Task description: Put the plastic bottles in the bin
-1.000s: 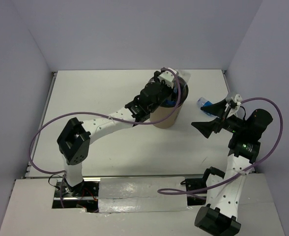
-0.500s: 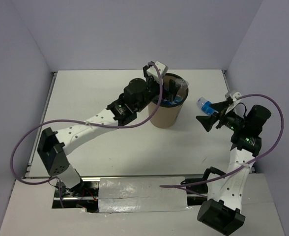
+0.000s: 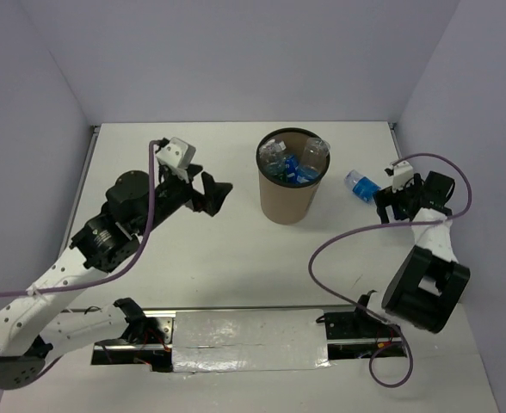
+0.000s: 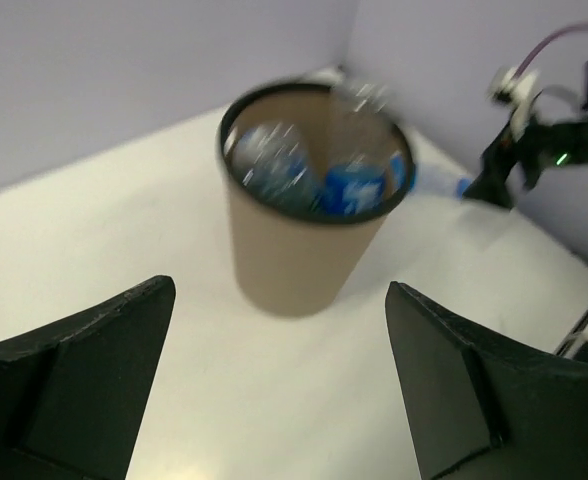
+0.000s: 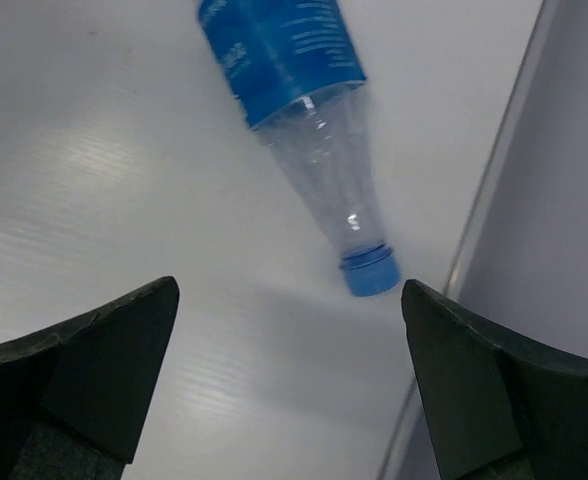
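The brown bin (image 3: 289, 200) stands upright at mid-table, and the left wrist view looks straight at the bin (image 4: 304, 255). Blue-labelled plastic bottles (image 3: 298, 163) lie jumbled inside it, with a blurred view of the bottles (image 4: 356, 186) below the black rim. Another plastic bottle (image 3: 360, 183) lies on the table right of the bin. That bottle (image 5: 304, 90) points its blue cap toward my right gripper (image 5: 289, 295), which is open and short of it. My right gripper (image 3: 387, 201) sits just right of the bottle. My left gripper (image 3: 217, 194) is open and empty, well left of the bin.
The right wall and table edge (image 5: 494, 200) run close beside the lying bottle. Purple cables loop off both arms (image 3: 339, 249). The taped base plate (image 3: 249, 344) lies along the near edge.
My left gripper has opened over the bin, then drawn back to the left, empty. The right gripper has dropped lower beside the bottle on the table.
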### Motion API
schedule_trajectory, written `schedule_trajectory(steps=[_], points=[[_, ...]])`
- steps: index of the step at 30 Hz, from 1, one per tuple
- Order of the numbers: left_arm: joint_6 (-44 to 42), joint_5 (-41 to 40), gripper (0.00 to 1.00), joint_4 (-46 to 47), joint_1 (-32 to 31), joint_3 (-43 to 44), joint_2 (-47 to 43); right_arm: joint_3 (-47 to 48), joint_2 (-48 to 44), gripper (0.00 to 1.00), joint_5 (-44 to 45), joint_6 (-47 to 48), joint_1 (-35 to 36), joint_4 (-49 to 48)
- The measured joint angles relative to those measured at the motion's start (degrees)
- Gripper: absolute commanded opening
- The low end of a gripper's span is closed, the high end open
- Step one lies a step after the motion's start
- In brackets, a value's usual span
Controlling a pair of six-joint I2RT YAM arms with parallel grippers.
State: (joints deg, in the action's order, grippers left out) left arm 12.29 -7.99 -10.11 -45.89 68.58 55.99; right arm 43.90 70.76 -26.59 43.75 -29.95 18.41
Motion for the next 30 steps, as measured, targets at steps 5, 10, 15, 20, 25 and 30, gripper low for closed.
schedule_trajectory(steps=[5, 10, 15, 20, 25, 30], points=[[3.4, 3.9, 0.99, -5.9, 8.5, -9.6, -4.9, 10.4, 11.5, 1.0, 0.8, 6.0, 0.5, 0.4], [4.6, 8.8, 0.99, -9.0, 11.6, -13.9, -4.2, 15.5, 18.7, 1.0, 5.3, 7.4, 6.5, -1.6], [4.9, 12.7, 0.99, -8.4, 11.7, -17.7, -4.7, 25.2, 30.8, 0.99, 6.7, 6.8, 11.9, 0.8], [6.1, 15.3, 0.99, -8.3, 11.7, -20.4, -6.2, 31.0, 38.3, 0.91, 8.9, 4.8, 15.0, 3.0], [6.8, 17.2, 0.99, -7.3, 11.7, -21.2, -8.4, 33.0, 42.2, 0.69, 11.4, 2.3, 17.7, 4.3], [7.5, 17.9, 0.99, -6.1, 11.7, -21.9, -10.5, 34.5, 42.9, 0.25, 12.4, 1.1, 18.8, 5.7]])
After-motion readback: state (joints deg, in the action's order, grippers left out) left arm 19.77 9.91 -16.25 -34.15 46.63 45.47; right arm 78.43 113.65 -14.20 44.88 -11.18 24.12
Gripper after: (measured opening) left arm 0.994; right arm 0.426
